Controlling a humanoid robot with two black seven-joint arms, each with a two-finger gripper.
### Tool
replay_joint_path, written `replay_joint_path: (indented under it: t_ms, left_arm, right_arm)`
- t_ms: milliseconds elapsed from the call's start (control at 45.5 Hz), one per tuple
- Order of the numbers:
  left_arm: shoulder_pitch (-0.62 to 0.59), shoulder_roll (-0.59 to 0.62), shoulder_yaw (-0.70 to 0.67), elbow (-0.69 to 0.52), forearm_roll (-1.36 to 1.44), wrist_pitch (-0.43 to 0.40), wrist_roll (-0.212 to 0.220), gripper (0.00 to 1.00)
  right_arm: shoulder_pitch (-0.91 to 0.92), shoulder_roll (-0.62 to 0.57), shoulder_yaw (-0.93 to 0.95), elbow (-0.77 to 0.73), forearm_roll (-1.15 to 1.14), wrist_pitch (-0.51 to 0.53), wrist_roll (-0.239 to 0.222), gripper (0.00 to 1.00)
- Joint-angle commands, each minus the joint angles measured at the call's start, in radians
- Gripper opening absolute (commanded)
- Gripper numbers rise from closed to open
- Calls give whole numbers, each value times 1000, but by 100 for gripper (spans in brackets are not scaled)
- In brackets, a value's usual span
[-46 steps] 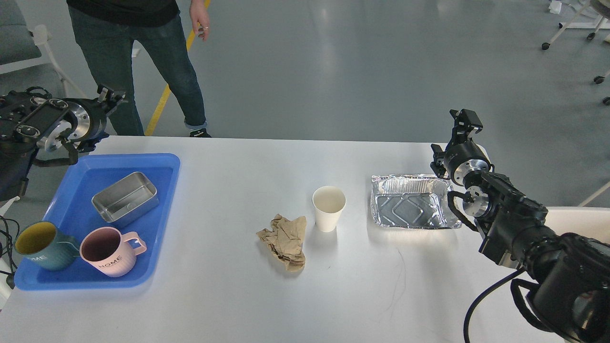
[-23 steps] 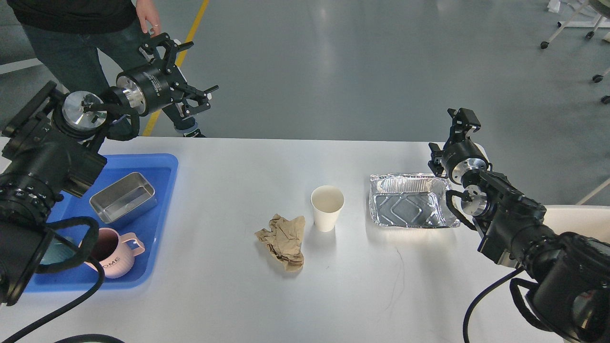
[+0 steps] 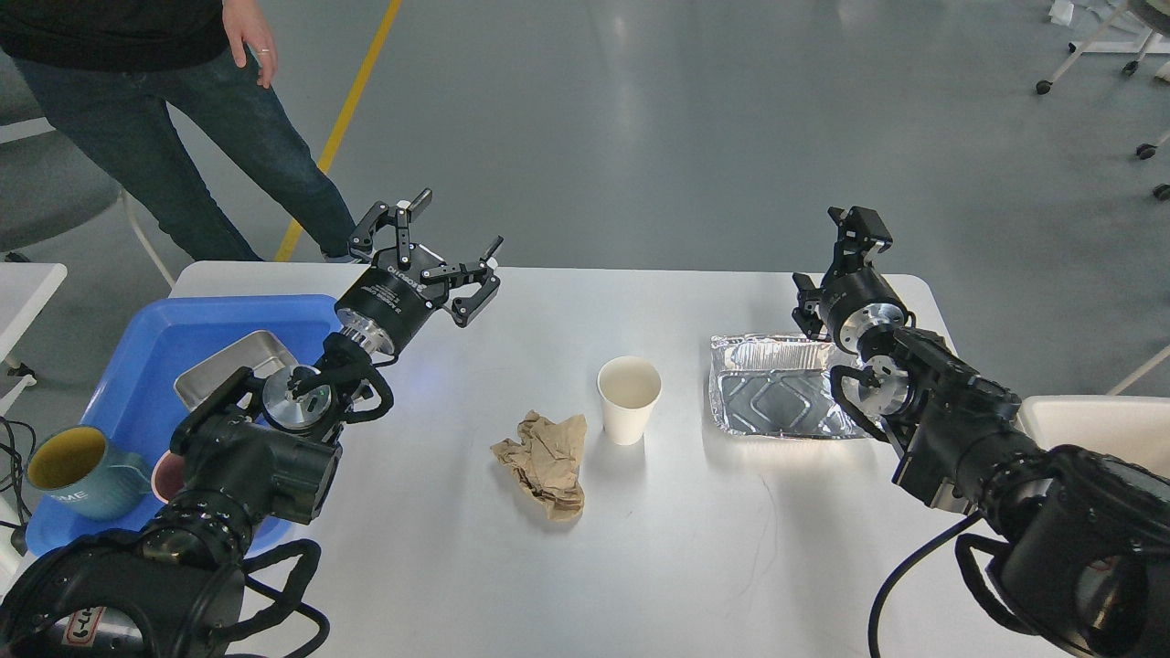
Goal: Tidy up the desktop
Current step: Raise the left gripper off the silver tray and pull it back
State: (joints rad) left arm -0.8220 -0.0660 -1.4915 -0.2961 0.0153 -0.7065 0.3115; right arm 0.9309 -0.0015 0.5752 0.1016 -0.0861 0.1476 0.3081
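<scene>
The white desktop [image 3: 695,557] holds a crumpled brown paper [image 3: 547,459], an upright empty white paper cup [image 3: 629,388] and an empty foil tray [image 3: 777,399]. My left gripper [image 3: 462,219] hangs open above the desk's far edge, just right of the blue tray [image 3: 137,347] and well left of the cup; nothing is between its fingers. Above the foil tray's far right corner my right gripper [image 3: 845,247] is seen from behind, its two fingers apart and open.
The blue tray holds a steel box [image 3: 224,366], a teal mug [image 3: 78,468] and a pink mug [image 3: 167,475] mostly hidden by my left arm. A person [image 3: 155,110] stands beyond the far left corner. Small white tables [image 3: 27,283] flank the desk.
My left arm has swung right and forward from beyond the tray to the desk's far edge, gripper open. The right gripper has shifted slightly left. The person has moved off to the left.
</scene>
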Motion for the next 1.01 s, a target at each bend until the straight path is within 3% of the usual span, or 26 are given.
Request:
replay_joint_path:
  t_ms: [0, 989]
  left_arm:
    - [15, -9, 10, 0, 0, -1, -43, 97]
    - [78, -18, 11, 5, 0, 4, -51, 97]
  right_arm:
    - [9, 8, 0, 0, 0, 3, 0, 100]
    - [8, 5, 8, 27, 17, 69, 2, 100]
